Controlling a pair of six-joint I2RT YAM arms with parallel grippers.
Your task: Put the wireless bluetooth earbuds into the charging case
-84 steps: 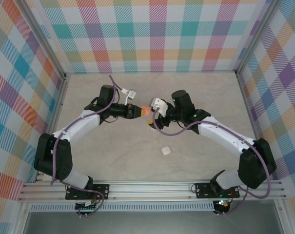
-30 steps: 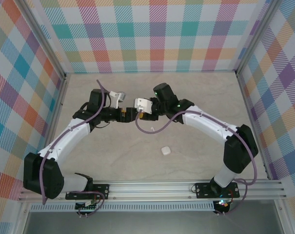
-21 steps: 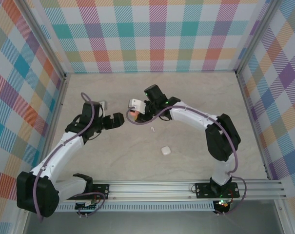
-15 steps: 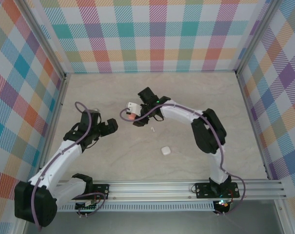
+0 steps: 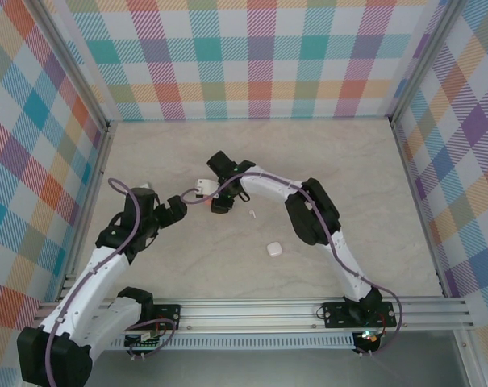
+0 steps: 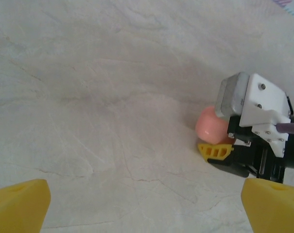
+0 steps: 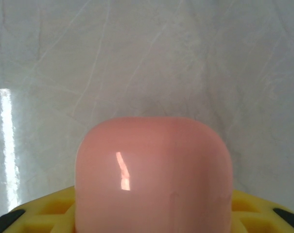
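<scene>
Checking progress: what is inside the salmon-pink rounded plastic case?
The salmon-pink rounded plastic case, in the right gripper, shows its glossy shell; the inside is covered.

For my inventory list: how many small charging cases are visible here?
2. A pink case sits in the jaws of the right gripper; a white case lies on the table, near its middle. Others may be hidden.
</scene>
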